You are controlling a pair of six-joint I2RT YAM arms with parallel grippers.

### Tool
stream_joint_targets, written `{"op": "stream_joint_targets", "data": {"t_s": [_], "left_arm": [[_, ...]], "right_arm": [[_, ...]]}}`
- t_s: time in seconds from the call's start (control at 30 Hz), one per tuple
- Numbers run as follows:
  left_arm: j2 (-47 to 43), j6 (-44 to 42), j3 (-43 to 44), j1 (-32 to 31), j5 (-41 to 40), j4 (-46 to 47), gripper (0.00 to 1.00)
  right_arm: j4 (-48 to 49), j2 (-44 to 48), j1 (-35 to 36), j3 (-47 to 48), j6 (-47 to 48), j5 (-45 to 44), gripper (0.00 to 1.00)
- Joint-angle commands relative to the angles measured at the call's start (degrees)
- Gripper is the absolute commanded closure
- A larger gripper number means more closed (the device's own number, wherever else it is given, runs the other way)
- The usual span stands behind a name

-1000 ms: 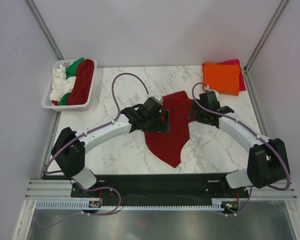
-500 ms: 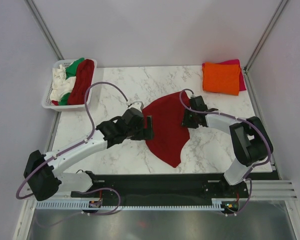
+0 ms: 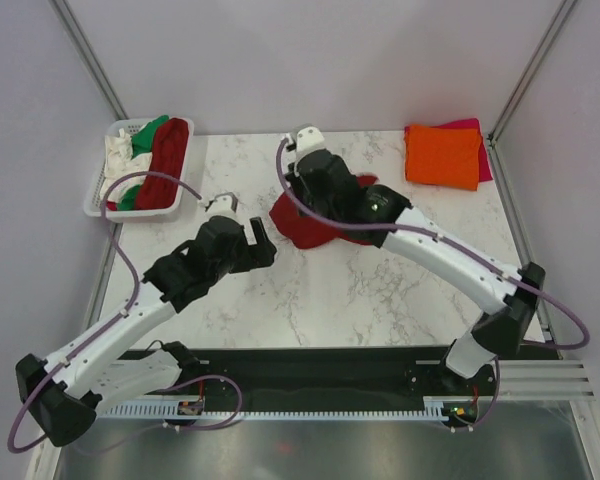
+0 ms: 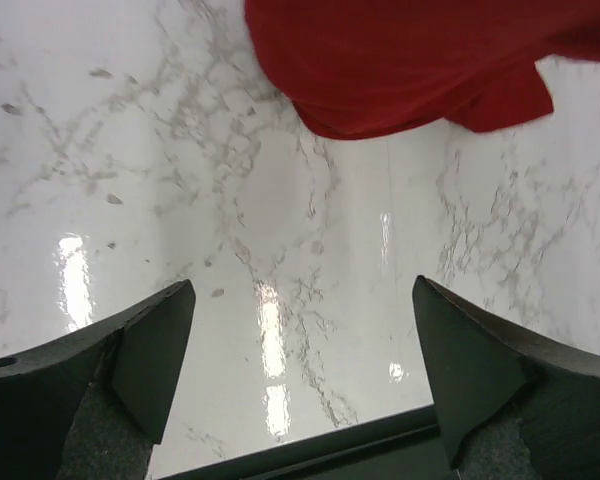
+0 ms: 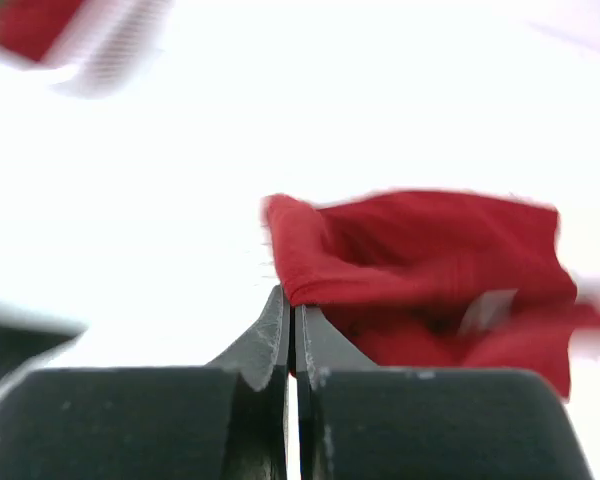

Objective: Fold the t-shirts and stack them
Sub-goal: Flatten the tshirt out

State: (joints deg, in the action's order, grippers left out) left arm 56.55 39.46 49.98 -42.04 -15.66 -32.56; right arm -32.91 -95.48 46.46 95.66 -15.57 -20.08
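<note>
Hard to see all of the red shirt (image 3: pixel 300 230) from above: bunched in a lump near the middle of the table (image 3: pixel 380 300), partly under the right arm (image 3: pixel 440 250). Only its lower edge in the left wrist view, cut off at the top. Very blurry and washed out in the right wrist view. Pink shirt (image 3: pixel 467 124) mostly hidden under the orange shirt (image 3: pixel 442 157) at the far right corner. More shirts heaped in the basket (image 3: pixel 92 195), just off the far left corner. Lots of bare table on the near side and between lump and orange shirt. Left gripper (image 4: pixel 300 290) wide apart over bare table, just beside the lump, holding nothing. Right gripper (image 5: pixel 289 300) pressed tight on a fold of the red shirt.
</note>
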Motion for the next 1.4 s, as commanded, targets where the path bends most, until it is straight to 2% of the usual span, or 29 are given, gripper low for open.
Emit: {"op": "stream_joint_targets", "data": {"t_s": [0.0,0.07,0.1,0.17,0.2,0.23,0.3,0.4,0.57,0.63,0.67,0.77,0.8,0.93,1.1,1.37], "left_arm": [[-6.2,-2.3,4.2,4.3,-5.7,-1.1,0.02],[-8.6,-3.2,4.5,7.7,-6.2,-2.0,0.0],[-10.5,-3.5,4.5,8.5,-6.3,-2.5,0.0],[-11.7,-3.8,4.3,10.7,-6.9,-4.2,0.0],[-12.3,-3.6,4.1,11.2,-7.2,-4.9,0.0],[-12.9,-3.3,3.9,11.5,-7.5,-5.5,0.0],[-13.3,-2.6,2.7,11.9,-7.8,-5.9,0.0],[-12.5,-1.5,1.6,12.1,-7.4,-5.9,0.0],[-7.2,-1.4,2.5,12.1,-3.0,-5.9,0.0],[-6.3,-1.5,2.5,12.1,-2.4,-5.9,0.01],[-6.1,-1.7,2.4,12.1,-2.6,-6.0,0.01],[-7.8,-2.5,2.7,12.2,-4.5,-6.5,0.01],[-10.0,-3.1,2.9,12.2,-5.3,-6.7,0.01],[-15.6,-4.7,4.3,12.7,-11.0,-10.8,0.0],[-20.2,-5.7,4.5,13.1,-14.5,-15.7,0.0],[-26.2,-4.2,2.1,13.1,-15.5,-20.3,0.0]], "right_arm": [[-12.5,4.7,10.9,2.4,8.7,-9.5,1.0],[-14.7,5.9,18.0,-2.6,7.1,-16.1,1.0],[-17.2,7.5,19.3,-9.4,0.6,-19.5,1.0],[-23.4,8.7,18.6,-14.7,-11.9,-28.7,1.0],[-31.9,10.2,17.7,-18.6,-25.9,-31.6,0.81],[-34.7,11.4,16.7,-20.9,-32.6,-32.7,0.59],[-35.0,17.4,14.5,-28.1,-39.1,-32.0,0.02],[-28.9,24.3,9.6,-33.2,-39.7,-28.4,0.02],[-19.5,25.4,5.5,-33.3,-27.7,-23.5,0.02],[-13.5,21.8,6.0,-31.2,-19.8,-14.1,0.05],[-7.9,19.4,7.1,-30.7,-17.7,-6.6,0.07],[-1.6,15.2,14.5,-27.5,-13.1,-1.4,0.1],[-0.1,11.1,15.6,-26.0,-12.9,0.6,0.1],[2.8,2.5,16.9,-20.2,-14.8,3.2,0.15],[4.3,-7.9,16.9,-15.0,-16.5,2.0,0.17],[5.7,-21.2,16.9,-8.0,-16.7,2.2,0.12]]}}
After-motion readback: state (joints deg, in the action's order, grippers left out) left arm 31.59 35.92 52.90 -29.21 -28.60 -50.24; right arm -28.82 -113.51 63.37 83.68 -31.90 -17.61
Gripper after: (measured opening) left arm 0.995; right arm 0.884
